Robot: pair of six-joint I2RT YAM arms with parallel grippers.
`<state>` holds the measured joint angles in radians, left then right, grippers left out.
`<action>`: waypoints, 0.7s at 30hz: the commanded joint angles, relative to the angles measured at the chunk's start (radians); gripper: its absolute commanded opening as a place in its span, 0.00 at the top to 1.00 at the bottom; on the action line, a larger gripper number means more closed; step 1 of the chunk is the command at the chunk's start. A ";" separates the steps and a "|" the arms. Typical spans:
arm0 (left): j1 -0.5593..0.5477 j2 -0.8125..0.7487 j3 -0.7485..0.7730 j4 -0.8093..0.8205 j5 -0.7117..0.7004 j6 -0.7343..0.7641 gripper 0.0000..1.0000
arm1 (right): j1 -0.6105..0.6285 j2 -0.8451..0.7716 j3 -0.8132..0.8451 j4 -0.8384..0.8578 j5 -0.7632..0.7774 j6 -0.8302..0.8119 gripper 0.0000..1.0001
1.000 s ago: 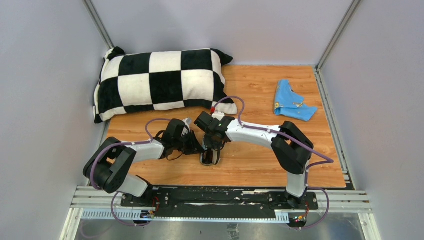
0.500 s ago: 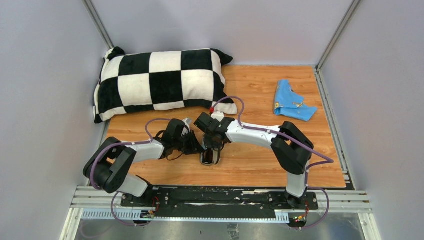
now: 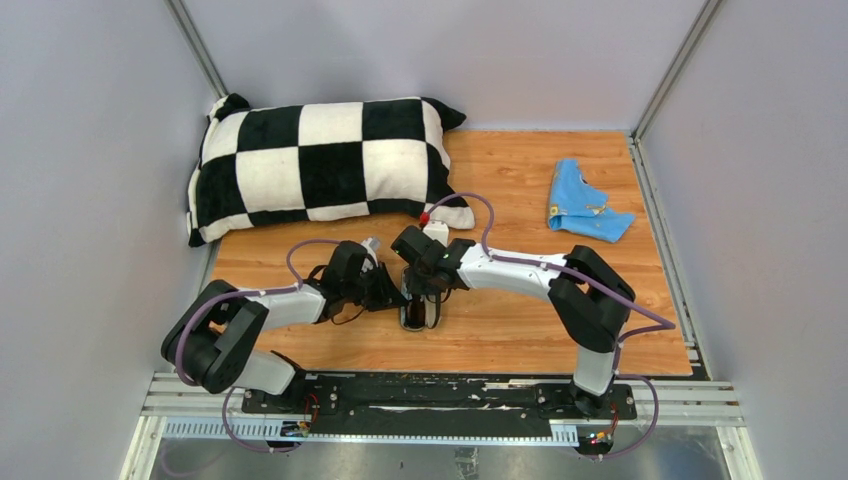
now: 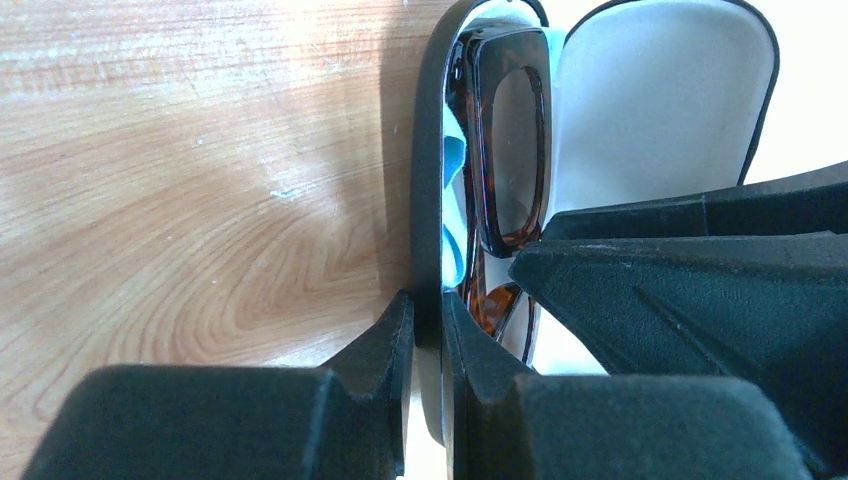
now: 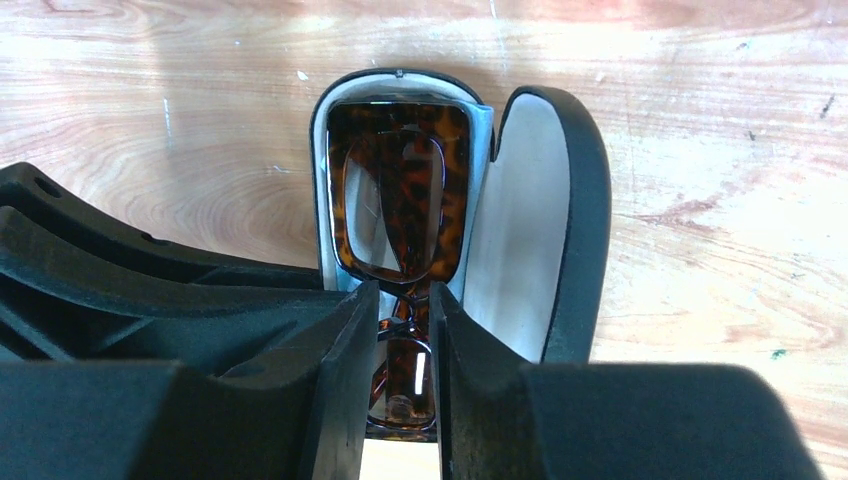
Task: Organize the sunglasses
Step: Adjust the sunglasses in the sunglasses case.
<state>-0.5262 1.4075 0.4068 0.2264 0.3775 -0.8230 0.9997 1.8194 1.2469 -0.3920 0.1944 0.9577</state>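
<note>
The sunglasses, tortoise brown with tinted lenses, lie folded inside the open black case with its pale lining. My right gripper is slightly open over the sunglasses at the bridge. My left gripper is shut on the case's thin black side wall, beside the sunglasses. A bit of light blue cloth shows inside the case next to the frame. In the top view both grippers, left and right, meet over the case at the table's near middle.
A black-and-white checked pillow lies at the back left. A blue cloth lies crumpled at the back right. Grey walls enclose the wooden table on three sides.
Both arms have shifted slightly and the right gripper has opened a little over the case. The case stays in place.
</note>
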 commanded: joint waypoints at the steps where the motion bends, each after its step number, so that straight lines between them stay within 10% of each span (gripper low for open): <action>1: -0.009 -0.029 -0.020 -0.030 0.000 0.012 0.87 | 0.010 -0.026 -0.015 0.028 0.050 -0.032 0.67; 21: -0.009 -0.018 -0.008 -0.030 0.005 0.014 0.81 | 0.010 -0.308 -0.098 -0.025 0.286 -0.146 0.65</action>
<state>-0.5278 1.3964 0.3992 0.2157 0.3771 -0.8227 1.0096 1.6455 1.2316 -0.3744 0.3126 0.8608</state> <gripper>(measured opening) 0.195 0.354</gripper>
